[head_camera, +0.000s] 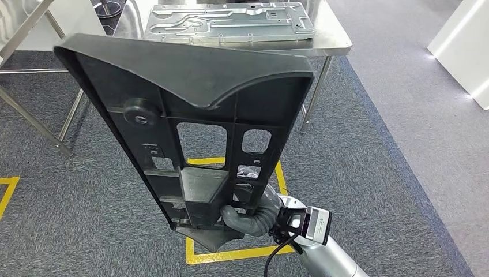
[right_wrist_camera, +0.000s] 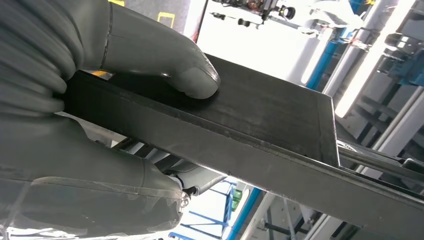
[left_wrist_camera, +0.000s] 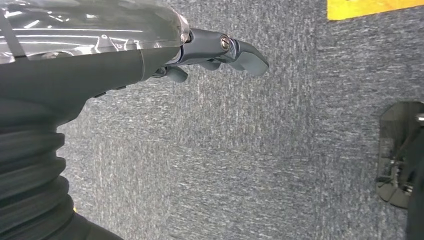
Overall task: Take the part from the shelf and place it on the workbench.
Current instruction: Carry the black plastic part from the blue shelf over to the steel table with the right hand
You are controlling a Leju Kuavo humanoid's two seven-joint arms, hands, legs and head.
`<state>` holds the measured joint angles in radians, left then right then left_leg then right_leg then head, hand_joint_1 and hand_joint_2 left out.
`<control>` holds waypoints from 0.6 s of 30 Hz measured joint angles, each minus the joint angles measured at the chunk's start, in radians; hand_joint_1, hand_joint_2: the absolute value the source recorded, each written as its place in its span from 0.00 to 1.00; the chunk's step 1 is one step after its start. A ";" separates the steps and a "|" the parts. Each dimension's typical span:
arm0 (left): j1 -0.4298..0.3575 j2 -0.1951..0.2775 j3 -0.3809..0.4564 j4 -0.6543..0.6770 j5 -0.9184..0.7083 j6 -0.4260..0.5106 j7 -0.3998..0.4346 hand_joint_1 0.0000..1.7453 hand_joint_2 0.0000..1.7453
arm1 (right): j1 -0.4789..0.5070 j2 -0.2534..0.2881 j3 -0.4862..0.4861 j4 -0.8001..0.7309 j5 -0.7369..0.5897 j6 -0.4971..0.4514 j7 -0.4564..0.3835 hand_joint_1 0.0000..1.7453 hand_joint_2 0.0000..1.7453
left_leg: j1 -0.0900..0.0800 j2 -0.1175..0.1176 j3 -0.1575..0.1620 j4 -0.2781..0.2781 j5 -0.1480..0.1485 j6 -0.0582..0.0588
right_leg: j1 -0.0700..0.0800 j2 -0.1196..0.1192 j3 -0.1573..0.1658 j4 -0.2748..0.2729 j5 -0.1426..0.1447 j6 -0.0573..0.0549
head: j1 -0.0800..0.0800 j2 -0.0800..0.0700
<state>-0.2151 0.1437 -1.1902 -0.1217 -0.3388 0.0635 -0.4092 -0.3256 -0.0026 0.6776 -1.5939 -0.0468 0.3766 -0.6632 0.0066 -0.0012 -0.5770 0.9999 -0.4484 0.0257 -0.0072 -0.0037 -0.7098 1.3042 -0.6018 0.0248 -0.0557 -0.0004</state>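
— Where's the part (head_camera: 190,115)?
— Up in the air in front of the robot, held by its narrow lower end. Big black plastic thing, ribbed, with cut-outs, tilted so the wide end leans up toward the tabletop (head_camera: 337,43).
— Which hand has it?
— The right hand (head_camera: 245,216). From the wrist camera you see the thumb (right_wrist_camera: 195,80) pressed flat on one face of the part (right_wrist_camera: 260,125), the fingers wrapped round under the other — clamped tight.
— And the left hand (left_wrist_camera: 200,55)?
— Hanging over the grey carpet (left_wrist_camera: 225,160), holding nothing; the fingers (left_wrist_camera: 245,55) lie loosely out, a little bent.
— Anything on the tabletop?
— A stamped metal panel (head_camera: 230,23), lying flat. On the carpet under the part there's a yellow square (head_camera: 230,254) of tape.
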 joint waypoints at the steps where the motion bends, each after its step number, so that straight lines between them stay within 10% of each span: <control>1: 0.000 0.000 0.000 0.000 0.000 -0.001 -0.001 0.00 1.00 | 0.001 0.000 -0.001 0.000 -0.004 0.002 0.000 1.00 1.00 | -0.001 0.000 0.003 0.000 -0.002 0.000 | 0.000 0.000 0.004 -0.018 0.025 -0.002 | 0.000 0.000; 5: 0.000 -0.001 0.000 0.000 0.000 -0.001 -0.004 0.00 1.00 | 0.000 0.000 -0.003 -0.001 -0.016 0.006 -0.005 1.00 1.00 | -0.006 0.002 0.016 0.003 -0.013 -0.010 | 0.009 -0.014 0.115 -0.270 0.145 -0.026 | 0.000 0.000; 10: 0.002 -0.001 0.000 0.000 0.000 -0.002 -0.010 0.00 1.00 | -0.001 0.003 -0.007 -0.002 -0.040 0.021 -0.014 1.00 1.00 | -0.006 0.011 0.010 0.023 -0.035 -0.037 | 0.006 -0.005 0.130 -0.305 0.151 -0.047 | 0.000 0.000; 14: 0.006 0.000 0.000 0.000 0.000 -0.001 -0.013 0.00 1.00 | 0.001 0.006 -0.008 0.000 -0.047 0.026 -0.015 1.00 1.00 | 0.002 0.009 -0.106 0.262 -0.142 -0.056 | 0.004 0.006 0.138 -0.310 0.148 -0.056 | 0.000 0.000; 16: 0.009 0.000 0.000 0.000 0.000 -0.001 -0.013 0.00 1.00 | 0.003 0.006 -0.008 0.000 -0.047 0.028 -0.015 1.00 1.00 | 0.006 0.009 -0.126 0.281 -0.121 -0.059 | 0.004 0.016 0.141 -0.309 0.145 -0.054 | 0.000 0.000; 18: 0.010 0.001 0.000 0.000 0.000 -0.001 -0.013 0.00 1.00 | 0.003 0.007 -0.008 0.000 -0.047 0.029 -0.015 1.00 1.00 | 0.008 0.004 -0.071 0.152 -0.043 -0.057 | 0.003 0.026 0.150 -0.307 0.139 -0.050 | 0.000 0.000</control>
<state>-0.2049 0.1446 -1.1902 -0.1217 -0.3388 0.0622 -0.4219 -0.3222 0.0049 0.6691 -1.5938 -0.0943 0.4054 -0.6779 0.0147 0.0026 -0.6482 1.1517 -0.4911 -0.0313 -0.0041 0.0223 -0.5602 0.9974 -0.4633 -0.0249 -0.0561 -0.0004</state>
